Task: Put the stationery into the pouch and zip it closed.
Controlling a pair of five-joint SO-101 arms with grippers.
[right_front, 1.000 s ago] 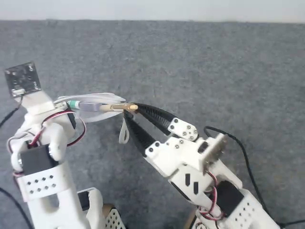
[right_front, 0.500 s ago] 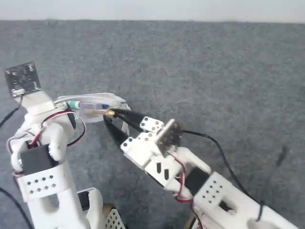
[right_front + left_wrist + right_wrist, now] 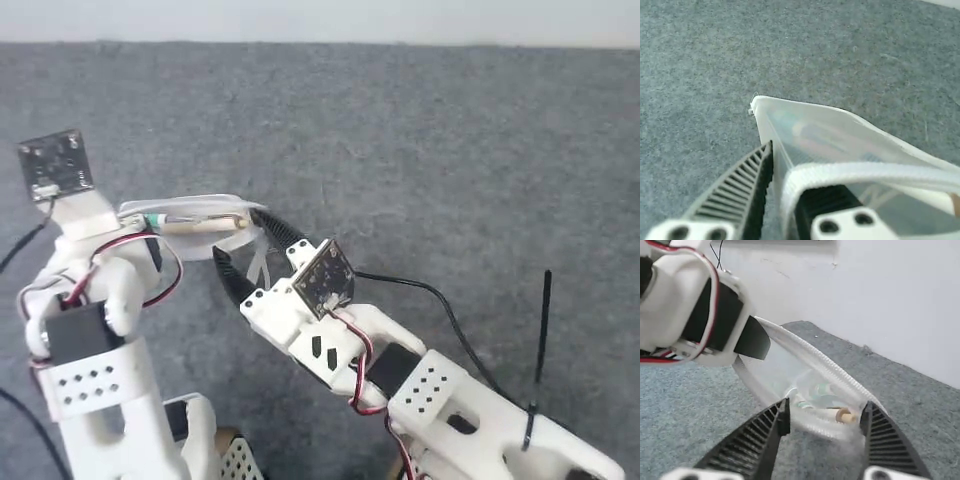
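A translucent pouch (image 3: 195, 212) hangs well above the grey mat at the left, its mouth facing right. My left gripper (image 3: 785, 170) is shut on the pouch's (image 3: 840, 135) left end. Inside lie a wooden pencil (image 3: 200, 226) and a green-capped pen (image 3: 155, 220). My right gripper (image 3: 242, 240) stands open at the mouth, one finger on each side of it. In the right wrist view the pouch (image 3: 790, 370) gapes between the right gripper's (image 3: 826, 406) fingers, with the pencil's end (image 3: 842, 415) and pens inside. The left gripper's black finger (image 3: 752, 340) pinches the far rim.
Grey carpet-like mat (image 3: 430, 150) covers the table, with free room to the back and right. A black cable (image 3: 450, 315) trails from the right arm, and a black cable tie (image 3: 545, 320) stands up at the right. A pale wall (image 3: 320, 20) runs along the far edge.
The right arm has swung left toward the pouch. The wooden pencil, earlier at the right gripper's tips, has slid deeper into the pouch. The left arm has barely moved.
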